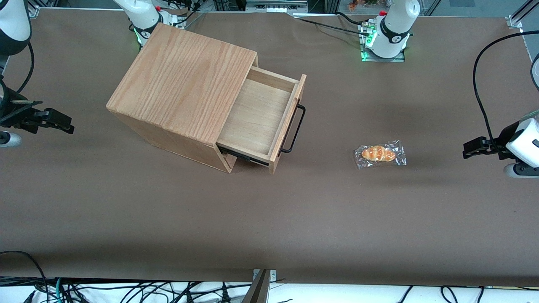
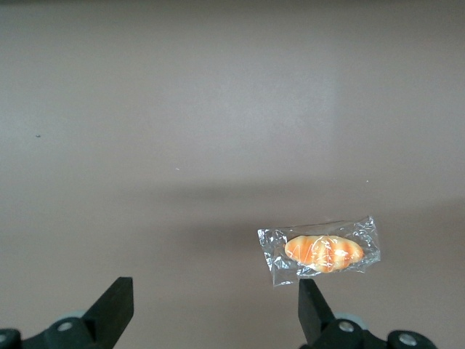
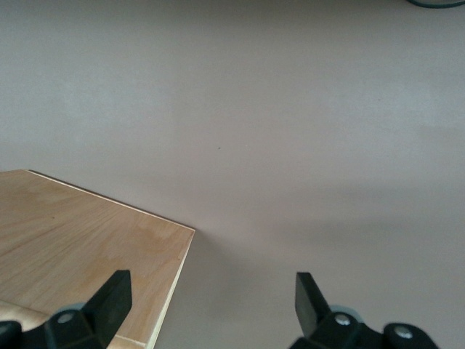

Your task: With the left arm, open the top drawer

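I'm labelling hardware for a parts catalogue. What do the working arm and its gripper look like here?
The left arm has a glossy white shell with a grey round cap underneath and a black cable looping up from it. Its gripper is matte black and blocky, at the working arm's end of the table; its two dark wedge-shaped fingers show small screw heads at their bases. The jaws stand apart.

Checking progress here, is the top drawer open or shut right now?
Open. The top drawer is pulled out of the cabinet, its bare floor showing. The left arm's claw, open, sits off toward the working arm's end.
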Action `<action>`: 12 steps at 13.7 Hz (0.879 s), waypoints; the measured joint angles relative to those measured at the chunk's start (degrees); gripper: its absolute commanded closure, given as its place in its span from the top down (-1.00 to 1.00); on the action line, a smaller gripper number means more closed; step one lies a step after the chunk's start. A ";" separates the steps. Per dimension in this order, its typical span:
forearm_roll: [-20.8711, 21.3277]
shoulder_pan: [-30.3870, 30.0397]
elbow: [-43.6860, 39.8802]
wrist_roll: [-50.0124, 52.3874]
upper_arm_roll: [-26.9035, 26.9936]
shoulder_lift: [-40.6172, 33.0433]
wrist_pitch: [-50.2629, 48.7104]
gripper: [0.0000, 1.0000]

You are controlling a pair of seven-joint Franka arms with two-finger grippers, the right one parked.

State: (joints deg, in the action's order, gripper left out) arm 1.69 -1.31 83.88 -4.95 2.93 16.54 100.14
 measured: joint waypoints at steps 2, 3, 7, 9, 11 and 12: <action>0.00 0.46 0.45 -0.02 -0.29 -0.40 0.95 1.00; 0.00 0.71 0.62 -0.02 -0.47 -0.49 1.20 1.00; 0.00 0.94 2.45 -3.50 -0.85 -0.77 2.47 1.00; 0.00 1.00 3.51 -5.67 -0.87 -1.14 3.17 1.00; 0.00 1.09 4.21 -5.89 -0.87 -1.57 3.21 1.00; 0.00 1.12 4.57 -5.89 -0.87 -1.82 3.15 1.00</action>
State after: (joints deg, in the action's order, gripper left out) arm 1.69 -0.20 88.45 -10.84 2.06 14.72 103.29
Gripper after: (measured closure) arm 0.000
